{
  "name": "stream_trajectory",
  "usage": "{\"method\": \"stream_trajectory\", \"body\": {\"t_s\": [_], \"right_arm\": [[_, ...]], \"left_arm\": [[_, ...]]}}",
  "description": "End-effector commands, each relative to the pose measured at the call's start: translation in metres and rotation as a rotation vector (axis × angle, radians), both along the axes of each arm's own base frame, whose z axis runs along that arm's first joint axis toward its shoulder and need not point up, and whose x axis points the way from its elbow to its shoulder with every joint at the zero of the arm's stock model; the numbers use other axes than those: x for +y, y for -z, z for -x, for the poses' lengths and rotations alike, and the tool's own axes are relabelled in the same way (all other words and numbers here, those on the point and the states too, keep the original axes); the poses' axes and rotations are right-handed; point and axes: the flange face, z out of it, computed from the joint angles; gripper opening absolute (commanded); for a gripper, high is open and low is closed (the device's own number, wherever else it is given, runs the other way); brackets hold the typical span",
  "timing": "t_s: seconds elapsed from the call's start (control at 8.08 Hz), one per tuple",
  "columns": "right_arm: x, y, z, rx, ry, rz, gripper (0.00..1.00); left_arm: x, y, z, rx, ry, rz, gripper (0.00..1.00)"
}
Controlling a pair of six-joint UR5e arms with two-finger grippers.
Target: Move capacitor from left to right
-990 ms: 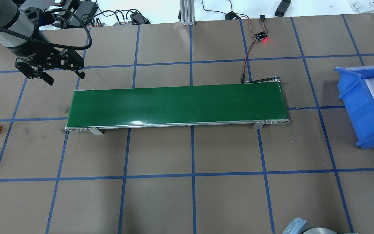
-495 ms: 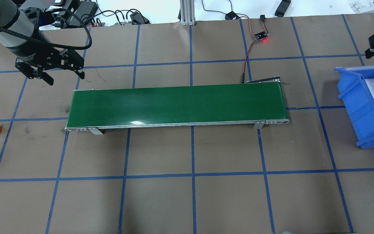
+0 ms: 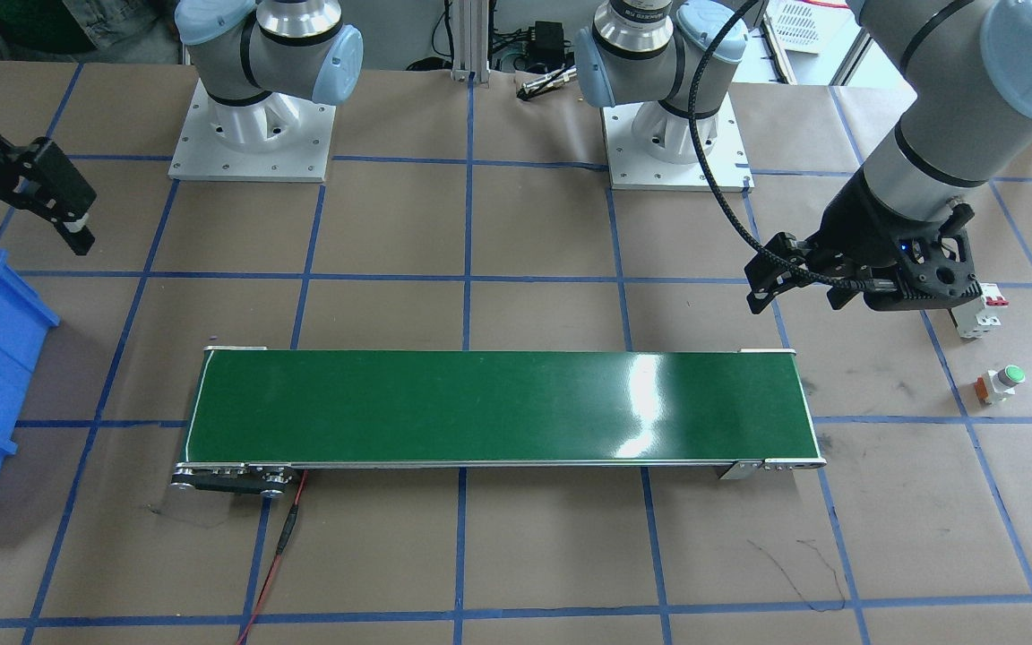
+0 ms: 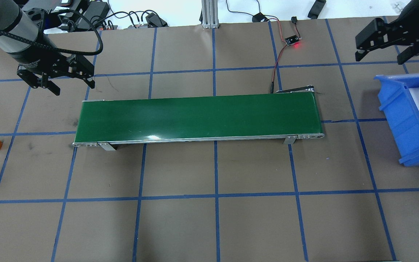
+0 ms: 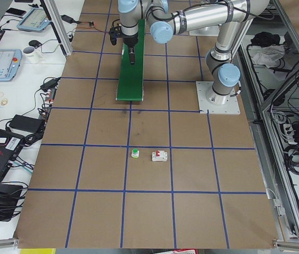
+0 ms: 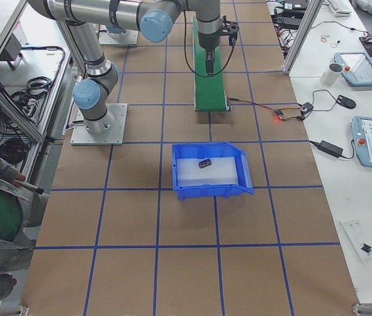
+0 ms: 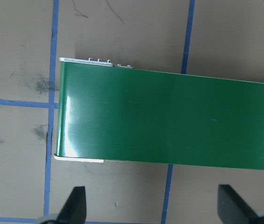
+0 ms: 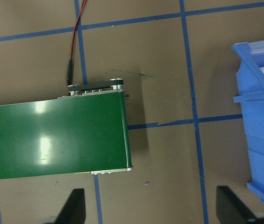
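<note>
Capacitor [image 6: 205,163] lay in blue bin [image 6: 212,191] — left gripper [image 4: 75,90], right gripper [image 4: 379,60] both spread, empty.
Judged light, rigid, glossy-slippery; best held across the sleeve.

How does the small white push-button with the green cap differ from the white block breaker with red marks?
The white push-button with green cap is smaller and round-topped; the white block-shaped breaker with red marks is longer and boxy. The push-button carries an orange side piece; the breaker none. Both lie on the brown table.

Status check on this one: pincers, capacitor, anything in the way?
Left pincer open, empty, at left end of belt. Right pincer open, empty, near blue bin. Capacitor lying in the bin. No obstruction seen.
</note>
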Motion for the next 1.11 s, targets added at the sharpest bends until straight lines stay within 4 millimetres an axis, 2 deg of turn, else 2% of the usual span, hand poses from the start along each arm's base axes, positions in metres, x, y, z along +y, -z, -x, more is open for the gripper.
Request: {"method": "stream_trajectory", "body": {"t_s": [0.0, 0.25, 0.37, 0.62, 0.99], "right_arm": [[0.003, -0.001, -0.056, -0.019, 0.021, -0.007, 1.0], [0.008, 0.001, -0.095, -0.026, 0.008, -0.012, 1.0], [0.009, 0.002, -0.106, -0.03, 0.026, -0.017, 1.0], [0.013, 0.003, -0.113, 0.049, 0.023, -0.024, 1.0], [0.017, 0.005, -0.113, 0.07, 0.047, -0.035, 1.0]], "left_arm": [[0.0, 0.0, 0.0, 0.0, 0.0, 0.0, 1.0], [0.0, 0.0, 0.0, 0.0, 0.0, 0.0, 1.0], [0.0, 0.0, 0.0, 0.0, 0.0, 0.0, 1.0], [0.0, 0.0, 0.0, 0.0, 0.0, 0.0, 1.0], [0.0, 0.001, -0.001, -0.003, 0.0, -0.002, 1.0]]}}
